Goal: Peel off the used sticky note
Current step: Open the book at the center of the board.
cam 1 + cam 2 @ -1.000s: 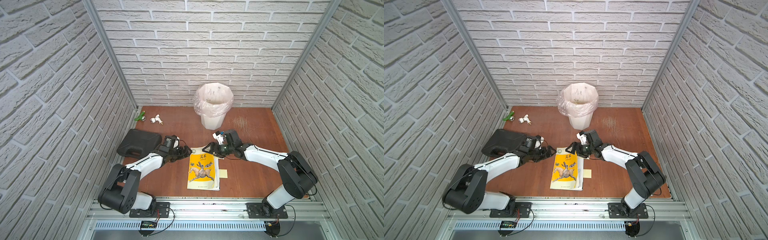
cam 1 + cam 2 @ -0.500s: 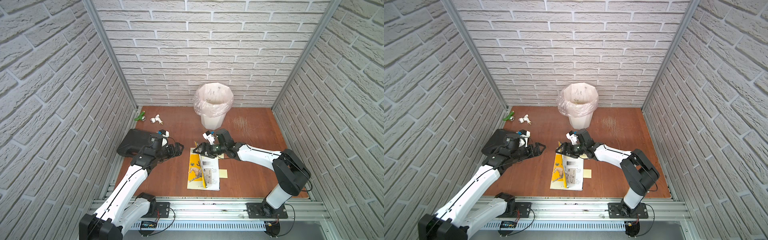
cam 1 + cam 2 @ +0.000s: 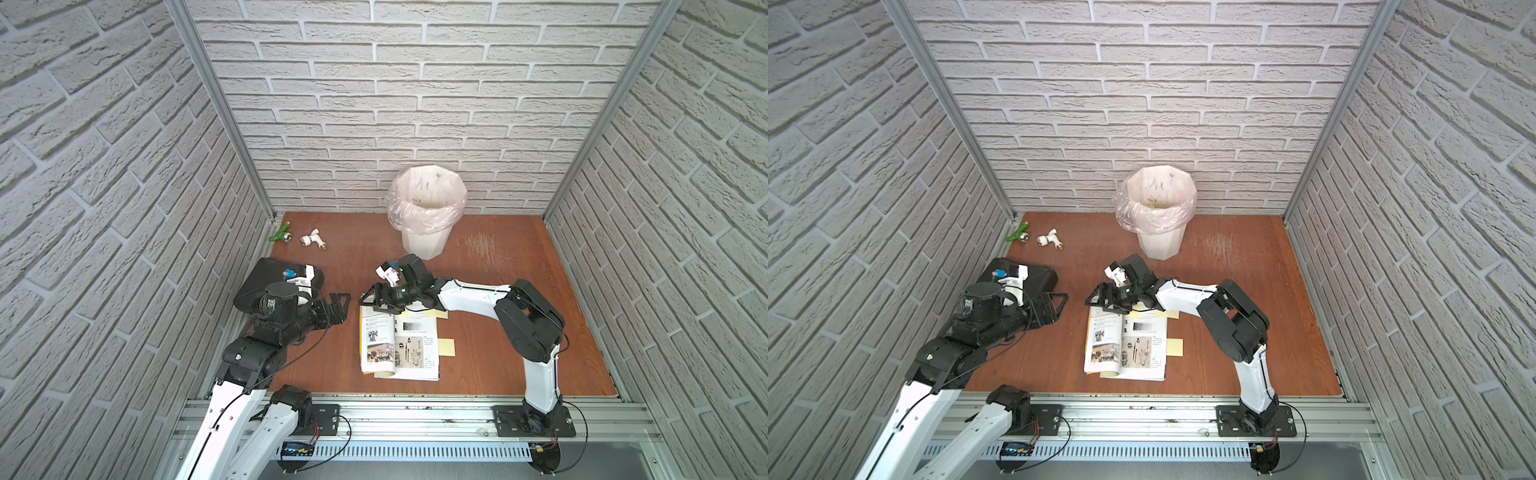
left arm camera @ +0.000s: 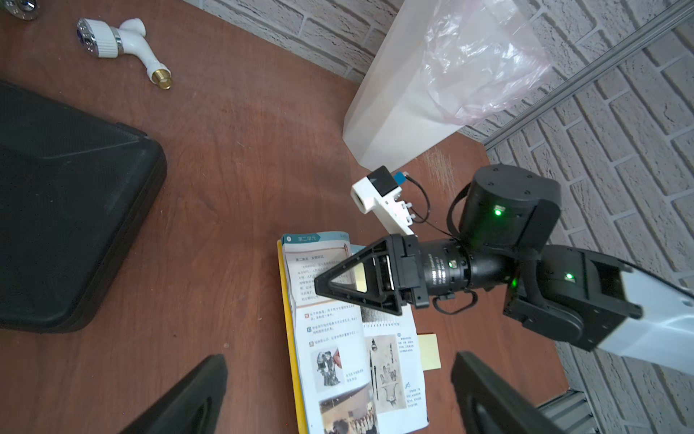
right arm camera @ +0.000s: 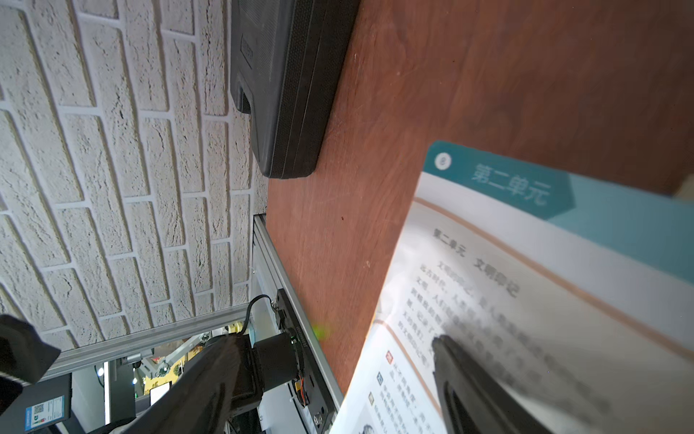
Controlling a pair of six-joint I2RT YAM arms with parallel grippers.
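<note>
A book [image 3: 397,347] [image 3: 1125,347] lies open, its left pages still raised, at the front middle of the table, in both top views. A small pale yellow sticky note [image 3: 445,347] [image 3: 1175,347] [image 4: 430,351] pokes out past the book's right edge. Another pale yellow slip [image 4: 360,277] shows through the right finger's frame, on the page near the book's far edge. My right gripper [image 3: 376,301] [image 3: 1104,301] [image 5: 338,383] is open over that far edge, one finger [image 5: 473,387] low over the printed page. My left gripper [image 3: 338,309] [image 3: 1054,309] [image 4: 338,398] hangs open left of the book, holding nothing.
A white bin [image 3: 426,216] with a pink liner stands at the back. A black case [image 3: 266,282] lies at the left under my left arm. A white tap fitting [image 3: 311,240] and a green one [image 3: 280,235] lie in the back left corner.
The closed book with its yellow cover has been turned open but its left pages are not yet flat. My left gripper has pulled back to the left. My right gripper has shifted left along the book's far edge.
</note>
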